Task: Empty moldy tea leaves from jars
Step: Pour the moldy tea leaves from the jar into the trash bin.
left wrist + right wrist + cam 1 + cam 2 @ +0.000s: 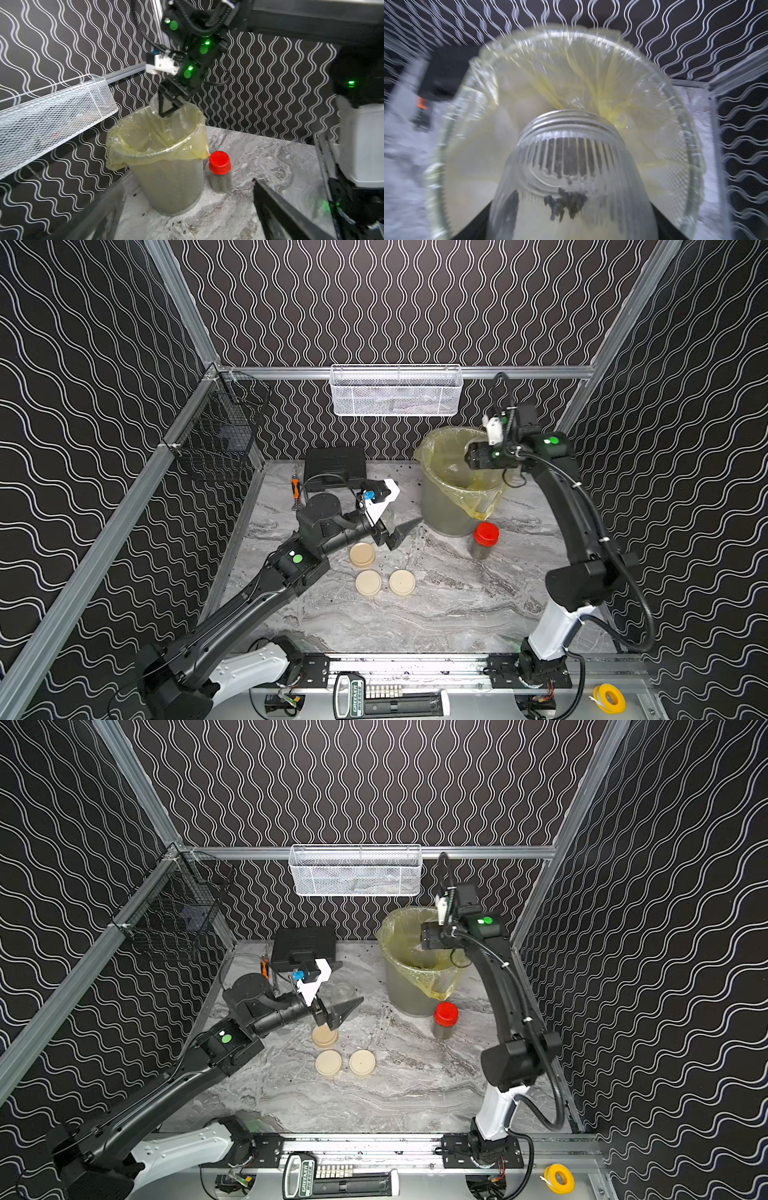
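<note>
Tea leaves point(566, 199): a dark clump lies inside the held jar point(571, 155), against the glass at the shoulder, just short of the neck.
Right gripper point(169, 108): the fingers are closed on the held jar's body, and the jar points away from your wrist camera.
Jar axis: the long axis runs away from the fingers, mouth leading and tipped down.
Jar mouth: it sits over the yellow bag point(581, 72), inside the rim of the bin point(166, 187), with nothing across the opening.
Next move (judgement): tilt the jar steeper, because the clump sits behind the neck. Only your right arm is at the bin.
Left gripper point(348, 1015): the fingers are spread wide and hold nothing. It hangs over the table point(436, 614), well apart from the bin.
Cream lids, counted: three, at point(368, 582), point(402, 582) and point(362, 554). They are nearest you and close together.
Open jar point(344, 992): one, clear, just beside the left gripper.
Red-lidded jar point(484, 541): one, upright, capped, with dark contents, just beside the bin.
Jars, counted: three in view, including the held jar. You cannot make out a fourth.
</note>
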`<action>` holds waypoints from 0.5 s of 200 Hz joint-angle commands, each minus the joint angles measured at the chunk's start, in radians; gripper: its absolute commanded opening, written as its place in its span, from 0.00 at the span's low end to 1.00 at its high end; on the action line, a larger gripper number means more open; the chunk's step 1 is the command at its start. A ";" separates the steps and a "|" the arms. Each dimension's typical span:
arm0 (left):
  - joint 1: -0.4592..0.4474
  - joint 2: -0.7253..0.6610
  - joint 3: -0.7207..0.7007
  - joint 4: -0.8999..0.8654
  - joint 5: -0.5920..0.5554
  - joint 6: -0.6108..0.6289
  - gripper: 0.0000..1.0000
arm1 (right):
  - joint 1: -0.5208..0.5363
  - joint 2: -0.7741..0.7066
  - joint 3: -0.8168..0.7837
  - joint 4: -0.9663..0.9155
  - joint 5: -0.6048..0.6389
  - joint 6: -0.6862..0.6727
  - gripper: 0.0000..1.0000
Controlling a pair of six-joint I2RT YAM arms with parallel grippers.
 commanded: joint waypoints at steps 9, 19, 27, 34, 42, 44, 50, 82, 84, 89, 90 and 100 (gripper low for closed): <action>0.006 0.135 0.151 0.099 0.066 0.100 0.99 | -0.048 -0.051 -0.052 0.164 -0.275 0.094 0.15; 0.007 0.200 0.203 0.120 0.117 0.167 0.99 | -0.061 -0.050 -0.043 0.153 -0.315 0.099 0.15; 0.010 0.250 0.234 0.148 0.169 0.238 0.99 | -0.069 -0.049 -0.037 0.144 -0.336 0.097 0.16; 0.012 0.287 0.257 0.171 0.216 0.308 0.99 | -0.074 -0.054 -0.036 0.142 -0.348 0.096 0.16; 0.015 0.333 0.287 0.186 0.255 0.383 0.99 | -0.079 -0.062 -0.040 0.143 -0.360 0.094 0.16; 0.016 0.345 0.295 0.187 0.266 0.401 0.99 | -0.080 -0.064 -0.043 0.145 -0.363 0.094 0.16; 0.023 0.376 0.319 0.192 0.294 0.449 0.99 | -0.083 -0.073 -0.048 0.149 -0.371 0.094 0.16; 0.051 0.538 0.500 0.134 0.358 0.632 0.98 | -0.087 -0.103 -0.069 0.151 -0.387 0.088 0.16; 0.051 0.546 0.509 0.132 0.359 0.640 0.98 | -0.087 -0.106 -0.072 0.153 -0.388 0.088 0.15; 0.053 0.567 0.528 0.133 0.360 0.662 0.98 | -0.088 -0.112 -0.082 0.158 -0.388 0.087 0.16; 0.054 0.570 0.531 0.133 0.360 0.665 0.98 | -0.088 -0.113 -0.084 0.159 -0.387 0.087 0.16; 0.057 0.606 0.563 0.148 0.369 0.683 0.98 | -0.087 -0.126 -0.102 0.171 -0.389 0.089 0.16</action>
